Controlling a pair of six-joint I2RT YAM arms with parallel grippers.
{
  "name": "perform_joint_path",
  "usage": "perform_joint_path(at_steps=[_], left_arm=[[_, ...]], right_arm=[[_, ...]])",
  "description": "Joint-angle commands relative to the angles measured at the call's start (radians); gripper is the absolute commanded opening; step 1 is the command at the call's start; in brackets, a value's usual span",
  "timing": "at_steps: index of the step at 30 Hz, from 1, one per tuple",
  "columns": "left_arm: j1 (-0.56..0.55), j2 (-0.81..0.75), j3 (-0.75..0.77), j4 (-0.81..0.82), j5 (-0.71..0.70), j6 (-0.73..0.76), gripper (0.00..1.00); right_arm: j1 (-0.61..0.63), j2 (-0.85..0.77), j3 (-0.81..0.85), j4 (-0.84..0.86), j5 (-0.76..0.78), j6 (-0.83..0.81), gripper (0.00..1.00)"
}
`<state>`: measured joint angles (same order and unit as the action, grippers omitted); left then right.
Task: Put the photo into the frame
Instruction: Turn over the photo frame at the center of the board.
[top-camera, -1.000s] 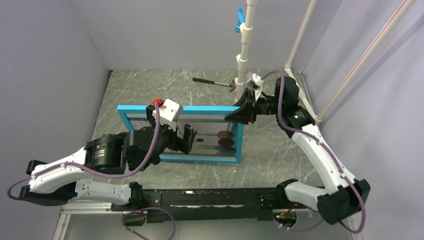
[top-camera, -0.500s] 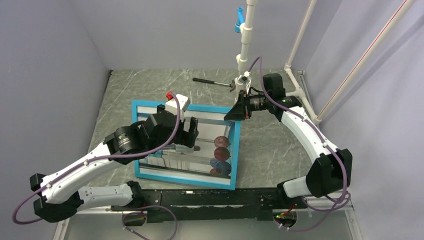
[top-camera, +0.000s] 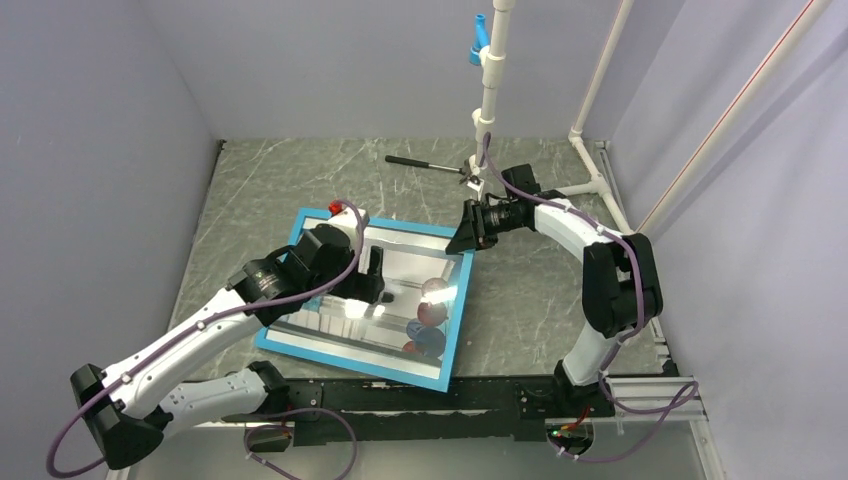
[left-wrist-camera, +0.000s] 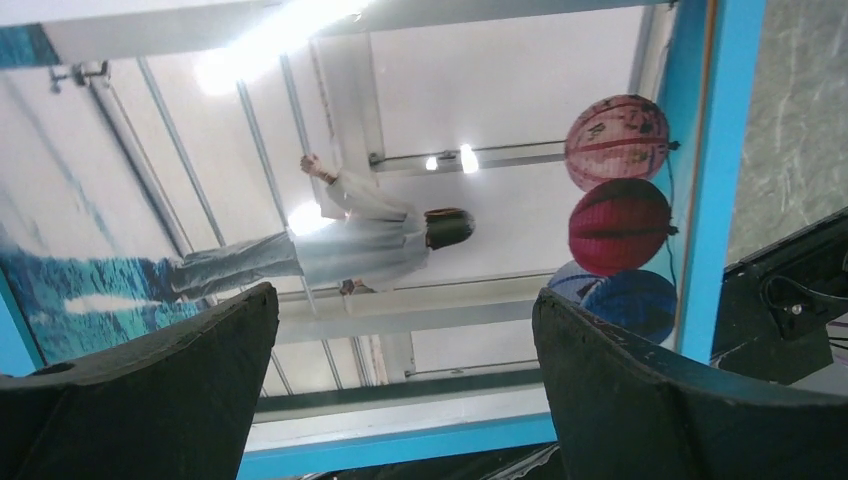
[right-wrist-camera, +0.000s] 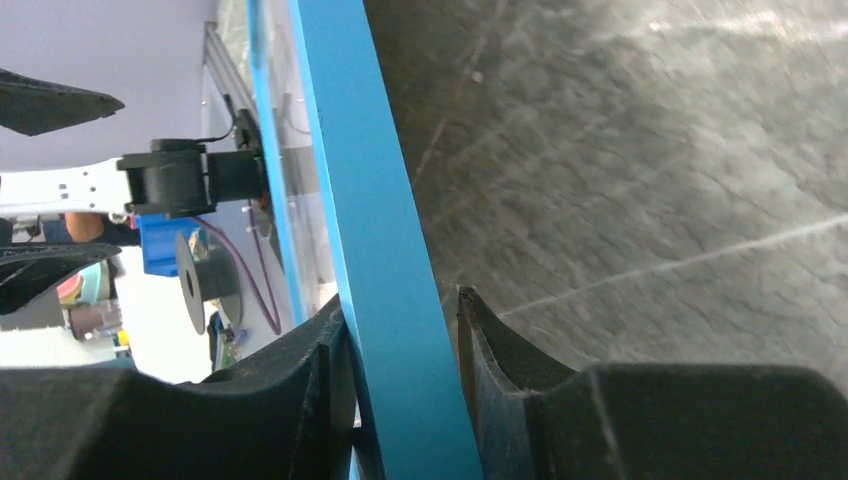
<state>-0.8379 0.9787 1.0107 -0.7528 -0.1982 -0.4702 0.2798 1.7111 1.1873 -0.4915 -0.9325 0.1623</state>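
Change: a second ago the frame (left-wrist-camera: 712, 200) stood on edge. It has since swung down and now lies close to flat, face up, at the front edge of the table (top-camera: 540, 300), left of centre.
Meaning: the photo (left-wrist-camera: 480, 200) shows inside the blue border, so the fitting looks done. What remains is probably letting go and backing off.
Right gripper (right-wrist-camera: 400, 305): at the frame's 1 o'clock corner, with one jaw on each side of the blue rail. A thin gap shows beside one finger, but it is most likely pinching.
Left gripper (left-wrist-camera: 405, 300): jaws spread wide, hanging over the photo and holding nothing.
Photo: a glossy, flat rectangle. Bright glare crosses its face, and the round red and blue balls sit toward its 4 o'clock corner.
Frame: thin, straight turquoise rails with a smooth painted look and square corners.
Table: grey stone-pattern top with pale veins, matte.
Risk: releasing a raised corner could jolt the frame.
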Motion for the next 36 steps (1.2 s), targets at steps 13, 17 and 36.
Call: perform_joint_path(at_steps=[13,17,36], left_arm=[[0.124,-0.005,-0.152,0.094,0.116,-0.021,0.99],[0.123,-0.030,-0.155,0.096,0.133,-0.014,1.00],[0.123,-0.101,-0.199,0.102,0.151,-0.026,0.99]], right_arm=[[0.000,0.104,-0.134,0.158,0.641,-0.089,0.39],[0.000,0.126,-0.137,0.180,0.687,-0.076,0.43],[0.001,0.005,-0.064,0.107,0.921,0.045,0.77]])
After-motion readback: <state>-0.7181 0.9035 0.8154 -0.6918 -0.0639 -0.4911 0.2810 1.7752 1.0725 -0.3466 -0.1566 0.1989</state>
